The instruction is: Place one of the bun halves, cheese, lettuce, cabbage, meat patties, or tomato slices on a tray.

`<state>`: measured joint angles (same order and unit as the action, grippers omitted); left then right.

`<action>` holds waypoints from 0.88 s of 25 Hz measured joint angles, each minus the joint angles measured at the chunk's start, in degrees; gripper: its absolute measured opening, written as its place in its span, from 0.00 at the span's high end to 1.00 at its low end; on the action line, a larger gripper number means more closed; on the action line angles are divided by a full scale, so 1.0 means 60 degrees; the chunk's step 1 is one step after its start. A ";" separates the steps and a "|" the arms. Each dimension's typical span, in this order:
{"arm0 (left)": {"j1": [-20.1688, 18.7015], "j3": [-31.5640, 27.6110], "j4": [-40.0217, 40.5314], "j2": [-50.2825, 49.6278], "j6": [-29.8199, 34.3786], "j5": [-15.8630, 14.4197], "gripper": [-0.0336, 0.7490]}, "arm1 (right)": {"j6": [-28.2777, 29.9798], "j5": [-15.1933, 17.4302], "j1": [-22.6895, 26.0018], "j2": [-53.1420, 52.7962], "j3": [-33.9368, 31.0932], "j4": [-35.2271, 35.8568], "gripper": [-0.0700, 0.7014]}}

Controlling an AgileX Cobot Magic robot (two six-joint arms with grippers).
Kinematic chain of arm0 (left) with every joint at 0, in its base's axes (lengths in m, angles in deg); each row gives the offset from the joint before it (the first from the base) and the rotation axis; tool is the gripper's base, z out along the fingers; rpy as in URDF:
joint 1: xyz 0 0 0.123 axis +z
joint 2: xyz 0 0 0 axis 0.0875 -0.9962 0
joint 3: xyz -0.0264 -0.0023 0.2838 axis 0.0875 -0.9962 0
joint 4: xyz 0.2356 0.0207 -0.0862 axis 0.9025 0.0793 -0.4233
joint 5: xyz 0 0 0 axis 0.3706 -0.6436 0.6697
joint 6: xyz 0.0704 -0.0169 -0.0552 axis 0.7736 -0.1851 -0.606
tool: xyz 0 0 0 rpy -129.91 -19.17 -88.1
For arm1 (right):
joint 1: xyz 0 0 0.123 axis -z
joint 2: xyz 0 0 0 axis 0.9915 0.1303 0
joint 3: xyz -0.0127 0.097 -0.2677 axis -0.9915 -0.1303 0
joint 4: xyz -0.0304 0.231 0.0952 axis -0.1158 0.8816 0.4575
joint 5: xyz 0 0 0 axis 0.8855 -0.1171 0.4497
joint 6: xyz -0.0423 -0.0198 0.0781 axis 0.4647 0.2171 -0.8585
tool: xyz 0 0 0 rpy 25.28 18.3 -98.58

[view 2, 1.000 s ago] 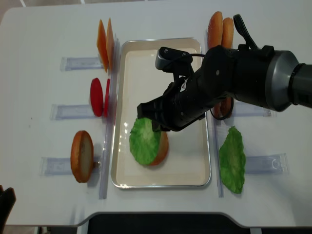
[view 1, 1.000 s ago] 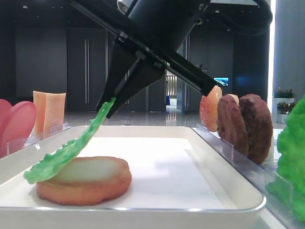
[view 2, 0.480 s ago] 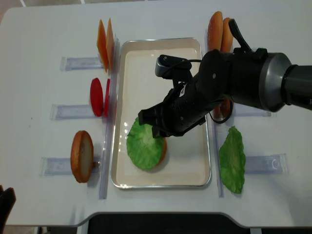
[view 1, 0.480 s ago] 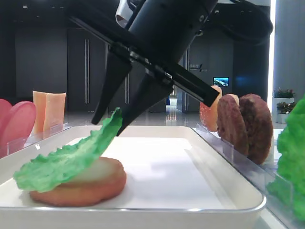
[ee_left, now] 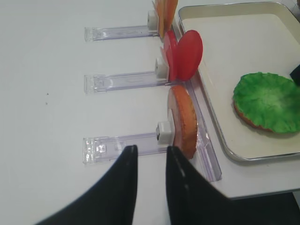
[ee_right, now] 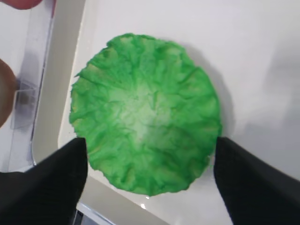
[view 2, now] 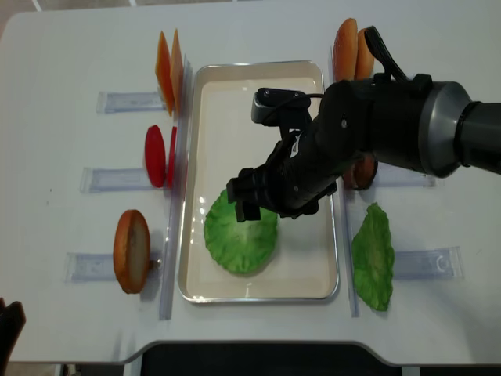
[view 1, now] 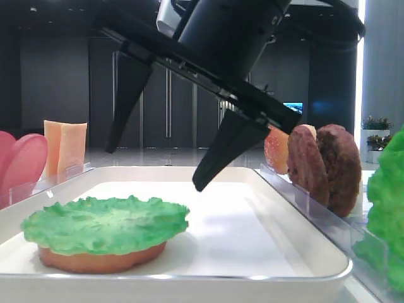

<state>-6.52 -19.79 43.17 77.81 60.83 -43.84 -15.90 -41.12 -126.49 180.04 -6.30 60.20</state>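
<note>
Tray: the white tray (view 2: 313,266) sits mid-table, long side running from 12 to 6 o'clock.
Lettuce: one green lettuce leaf (view 2: 241,236) lies flat and spread over a bun half (view 1: 101,257) in the tray's 7 o'clock corner; only the bun's edge peeks out beneath it.
Right gripper: the right gripper (view 1: 161,148) hangs just above the leaf, fingers spread wide, one on each side of it, touching nothing.
Left gripper: the left gripper (ee_left: 151,180) is at the table's 7 o'clock edge, fingers pressed nearly together, holding nothing.
Spare lettuce: a second leaf (view 2: 373,256) stands in a clear holder (view 2: 427,263) at 4 o'clock of the tray.
Patties: meat patties (view 1: 328,167) stand upright along the tray's right rim.
Tomato: tomato slices (ee_left: 183,55) stand on edge just left of the tray, at 9 o'clock.
Cheese: cheese slices (view 2: 168,63) stand at 11 o'clock.
Other buns: one bun half (view 2: 131,251) stands at 8 o'clock, more buns (view 2: 354,48) at 1 o'clock.
</note>
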 joint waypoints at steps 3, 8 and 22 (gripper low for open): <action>0.0000 0.0000 0.0000 0.0000 0.0000 0.0000 0.75 | -0.1548 0.0815 0.0000 -0.0227 0.0542 -0.1884 0.22; 0.0000 0.0000 0.0000 0.0000 -0.0008 0.0000 0.75 | -0.3326 0.2966 0.0000 -0.0352 0.1733 -0.4041 0.22; 0.0000 0.0000 0.0000 0.0000 -0.0027 0.0000 0.75 | -0.3520 0.5914 0.0450 -0.0463 0.4120 -0.5448 0.22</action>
<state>-6.52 -19.79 43.17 77.81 60.66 -43.84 -37.02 -5.64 -123.79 177.26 18.42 27.52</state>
